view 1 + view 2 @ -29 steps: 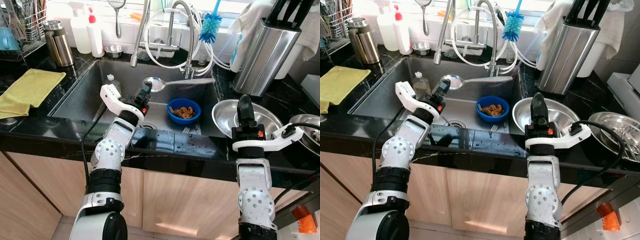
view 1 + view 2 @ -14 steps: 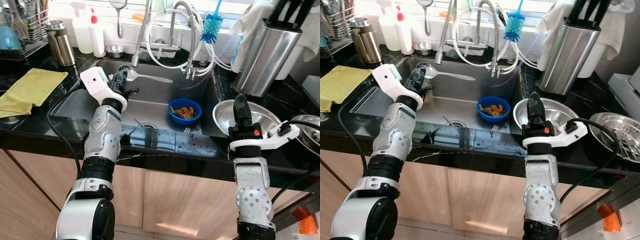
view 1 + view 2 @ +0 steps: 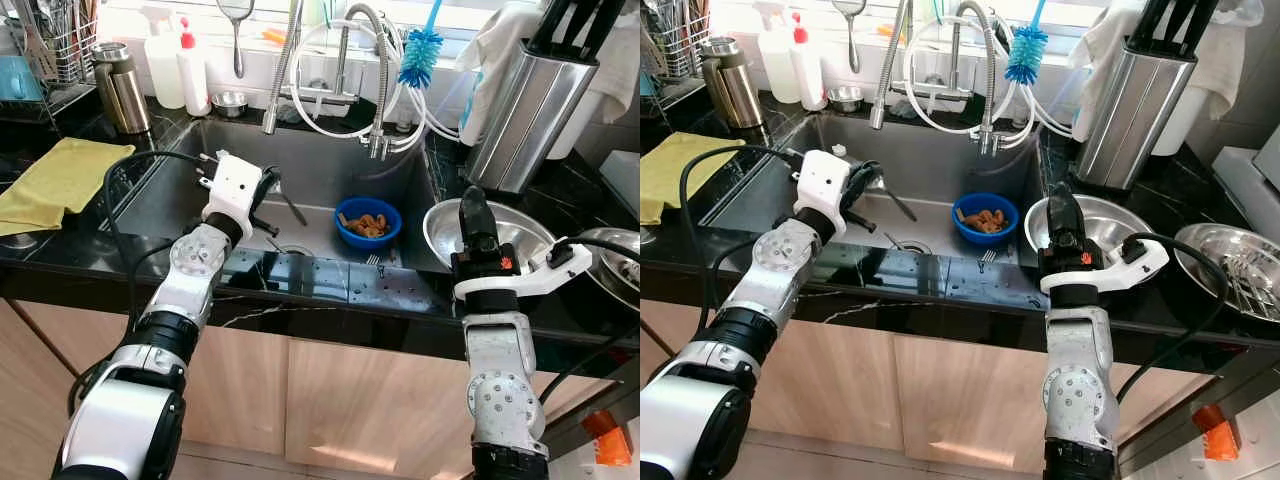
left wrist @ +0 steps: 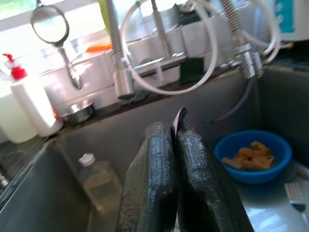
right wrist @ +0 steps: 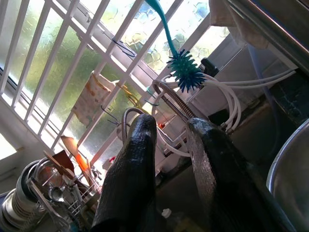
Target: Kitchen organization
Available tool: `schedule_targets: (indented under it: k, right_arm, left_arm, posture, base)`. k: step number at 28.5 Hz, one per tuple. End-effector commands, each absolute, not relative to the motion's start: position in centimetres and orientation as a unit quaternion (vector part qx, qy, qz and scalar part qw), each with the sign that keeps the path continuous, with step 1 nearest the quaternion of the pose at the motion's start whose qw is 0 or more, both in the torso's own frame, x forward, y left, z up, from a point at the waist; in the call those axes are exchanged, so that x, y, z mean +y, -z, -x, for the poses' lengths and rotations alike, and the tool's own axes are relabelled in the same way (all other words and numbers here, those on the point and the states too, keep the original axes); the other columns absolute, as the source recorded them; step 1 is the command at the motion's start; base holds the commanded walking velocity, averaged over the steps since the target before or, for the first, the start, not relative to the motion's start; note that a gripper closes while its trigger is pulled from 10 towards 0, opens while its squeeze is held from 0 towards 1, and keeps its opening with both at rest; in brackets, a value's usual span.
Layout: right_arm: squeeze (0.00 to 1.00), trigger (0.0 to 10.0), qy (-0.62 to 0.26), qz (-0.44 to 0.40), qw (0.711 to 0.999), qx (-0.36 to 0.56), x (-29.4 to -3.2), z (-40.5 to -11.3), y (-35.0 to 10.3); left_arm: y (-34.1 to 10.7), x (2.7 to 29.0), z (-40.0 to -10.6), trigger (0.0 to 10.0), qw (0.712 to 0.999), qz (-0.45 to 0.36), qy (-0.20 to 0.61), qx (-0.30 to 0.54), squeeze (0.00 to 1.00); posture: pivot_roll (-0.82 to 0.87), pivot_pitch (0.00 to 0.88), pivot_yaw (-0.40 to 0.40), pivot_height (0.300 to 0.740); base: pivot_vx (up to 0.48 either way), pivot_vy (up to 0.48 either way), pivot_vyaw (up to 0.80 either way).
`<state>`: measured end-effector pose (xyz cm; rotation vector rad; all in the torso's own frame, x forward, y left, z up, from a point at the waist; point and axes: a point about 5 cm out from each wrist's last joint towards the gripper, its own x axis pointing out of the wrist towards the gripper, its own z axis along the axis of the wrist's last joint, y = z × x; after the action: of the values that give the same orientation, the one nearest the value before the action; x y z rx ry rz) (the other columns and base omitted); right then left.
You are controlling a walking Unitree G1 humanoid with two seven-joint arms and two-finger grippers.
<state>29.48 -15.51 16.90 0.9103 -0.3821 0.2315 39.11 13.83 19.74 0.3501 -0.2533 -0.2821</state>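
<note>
Black marble countertop surrounded a dark steel sink above pale wooden cabinet fronts, while daylight entered through a barred, patterned-glass window.

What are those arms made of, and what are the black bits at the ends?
Silver jointed segments with round dimpled joints. Each wrist wears a white plastic bracket trailing a black cable. The left gripper and right gripper end in jaws of two long, glossy black fingers. Small red markings sit near the right wrist.
</note>
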Motion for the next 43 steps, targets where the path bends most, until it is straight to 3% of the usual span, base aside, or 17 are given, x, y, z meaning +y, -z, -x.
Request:
schedule_targets:
  k: [1,18,25,35,37,41,42,43]
  right_arm:
    - [0.00,10.0,-0.111,-0.471,0.865,-0.129,-12.7,-27.9,-14.0]
    - [0.00,10.0,-0.114,-0.460,0.872,-0.124,-12.3,-27.8,-13.7]
    - [0.00,10.0,-0.115,-0.454,0.876,-0.119,-12.1,-27.8,-13.5]
    - [0.00,10.0,-0.111,-0.447,0.881,-0.114,-12.1,-27.8,-13.3]
    - [0.00,10.0,-0.108,-0.452,0.878,-0.114,-12.1,-27.8,-13.3]
    - [0.00,10.0,-0.107,-0.455,0.877,-0.115,-12.2,-27.8,-13.3]
    - [0.00,10.0,-0.108,-0.450,0.879,-0.114,-12.2,-27.8,-13.3]
    - [0.00,10.0,-0.109,-0.448,0.880,-0.114,-12.2,-27.8,-13.4]
  left_arm:
    - [-20.1,13.8,-39.5,10.0,0.963,-0.200,0.135,-0.118,0.00]
    - [-19.0,14.5,-40.6,10.0,0.985,-0.134,0.103,-0.029,0.00]
    - [-18.2,14.8,-40.5,10.0,0.979,-0.182,0.092,-0.003,0.00]
    - [-17.5,14.5,-40.4,10.0,0.981,-0.168,0.098,0.017,0.00]
    - [-17.4,14.6,-40.4,10.0,0.982,-0.163,0.092,0.019,0.17]
    - [-17.4,14.7,-40.4,10.0,0.983,-0.161,0.091,0.021,0.17]
    - [-17.4,14.6,-40.4,10.0,0.983,-0.160,0.091,0.021,0.81]
    - [-17.4,14.6,-40.4,10.0,0.983,-0.159,0.092,0.021,0.81]
  posture:
    - [0.07,0.000,-0.061,0.740]
    - [0.07,0.000,-0.049,0.740]
    - [0.07,0.000,-0.047,0.740]
    - [0.08,0.000,-0.050,0.740]
    - [0.08,0.000,-0.052,0.740]
    - [0.08,0.000,-0.052,0.740]
    - [0.08,0.000,-0.053,0.740]
    - [0.08,0.000,-0.053,0.740]
  base:
    - [0.000,0.000,0.00]
    - [0.000,0.000,0.00]
    - [0.000,0.000,0.00]
    - [0.000,0.000,0.00]
    - [0.000,0.000,0.00]
    - [0.000,0.000,0.00]
    - [0.000,0.000,0.00]
    - [0.000,0.000,0.00]
